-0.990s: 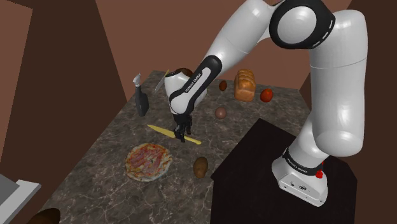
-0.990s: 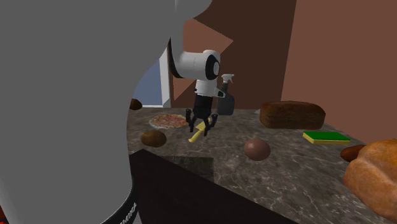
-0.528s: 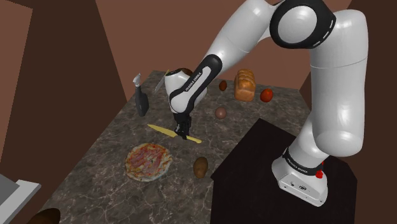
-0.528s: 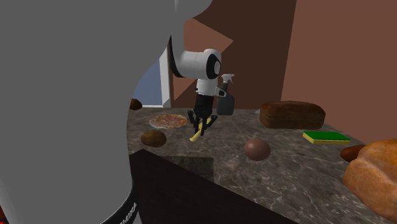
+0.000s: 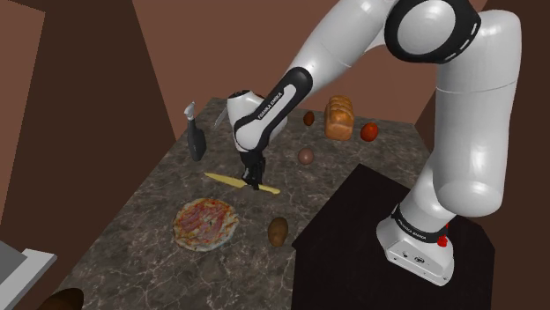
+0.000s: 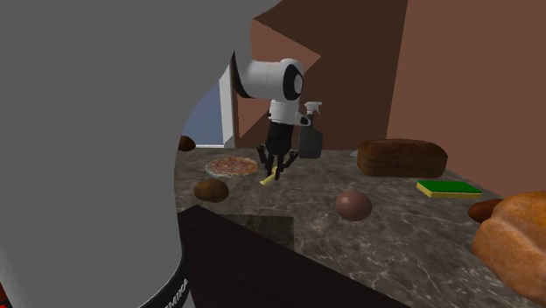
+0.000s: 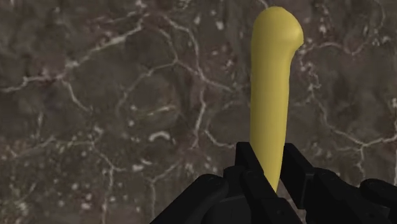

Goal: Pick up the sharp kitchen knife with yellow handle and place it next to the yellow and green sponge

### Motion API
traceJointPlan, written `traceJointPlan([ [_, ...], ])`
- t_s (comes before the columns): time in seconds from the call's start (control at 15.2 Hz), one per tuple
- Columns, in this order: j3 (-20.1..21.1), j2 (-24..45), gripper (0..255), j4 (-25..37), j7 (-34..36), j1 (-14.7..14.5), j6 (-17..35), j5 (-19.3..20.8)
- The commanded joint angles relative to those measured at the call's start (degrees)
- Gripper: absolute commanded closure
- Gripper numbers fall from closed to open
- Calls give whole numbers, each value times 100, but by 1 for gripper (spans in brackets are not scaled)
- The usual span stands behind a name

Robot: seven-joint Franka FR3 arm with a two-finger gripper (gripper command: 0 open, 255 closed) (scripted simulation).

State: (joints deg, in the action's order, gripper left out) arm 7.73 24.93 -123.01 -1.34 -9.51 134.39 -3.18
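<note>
Since my black two-finger end effector (image 7: 266, 159) clamps the yellow-handled kitchen knife (image 7: 272, 83) over the middle of the dark marbled desk (image 6: 394, 236), the flat yellow-and-green sponge (image 6: 448, 188) lies well apart, near the desk's wall-side edge beside a brown loaf (image 6: 402, 158).

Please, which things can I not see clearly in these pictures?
- Blade of the knife: wrist view, hidden behind the gripper, which clasps the yellow handle.
- Whether the knife touches the countertop: second exterior view, too small.
- Countertop's left part: second exterior view, covered by a grey mass.
- Orange-brown bread loaf: cut off by that view's right edge.
</note>
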Motion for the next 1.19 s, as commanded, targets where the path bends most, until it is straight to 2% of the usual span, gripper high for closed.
traceJointPlan([
  [0.0,15,-140,255,-21,11,1,-121,-16],
  [0.86,57,-875,255,19,16,42,-892,-90],
  [1.12,-163,-664,255,364,-427,342,-1061,18],
])
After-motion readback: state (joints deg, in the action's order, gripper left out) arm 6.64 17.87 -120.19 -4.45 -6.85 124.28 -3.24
